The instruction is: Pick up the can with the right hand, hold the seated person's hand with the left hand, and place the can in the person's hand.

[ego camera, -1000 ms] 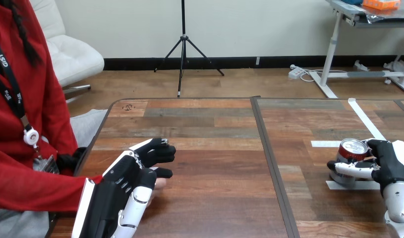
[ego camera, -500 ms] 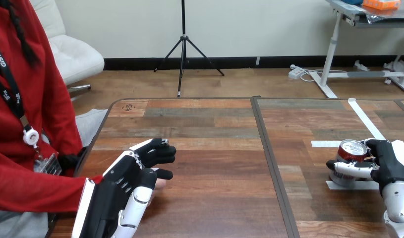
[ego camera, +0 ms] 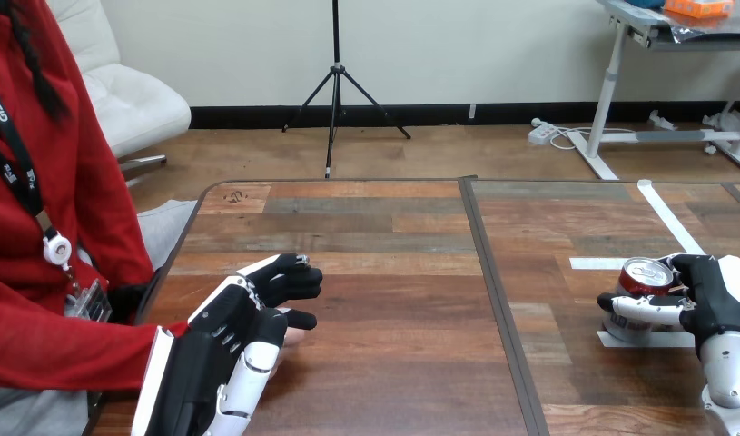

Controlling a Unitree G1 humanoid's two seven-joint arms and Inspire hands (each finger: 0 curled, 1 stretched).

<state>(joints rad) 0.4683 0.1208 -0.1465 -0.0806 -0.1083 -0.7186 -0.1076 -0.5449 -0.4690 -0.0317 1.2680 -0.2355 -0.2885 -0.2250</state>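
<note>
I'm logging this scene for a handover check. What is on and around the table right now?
table: one, wood planks with a dark seam down the middle, across the view.
can: one, red with a silver top, upright near the table's right edge.
tape strips: three, white, on the table's right part; one lies under the can.
sleeve: one, red, the person's arm at the view's left.
person's hand: one, a small part shows from under the robot's left hand.
left hand: one, black and white, over the person's hand; a grip cannot be told.
right hand: one, black and white, curled round the can.
</note>
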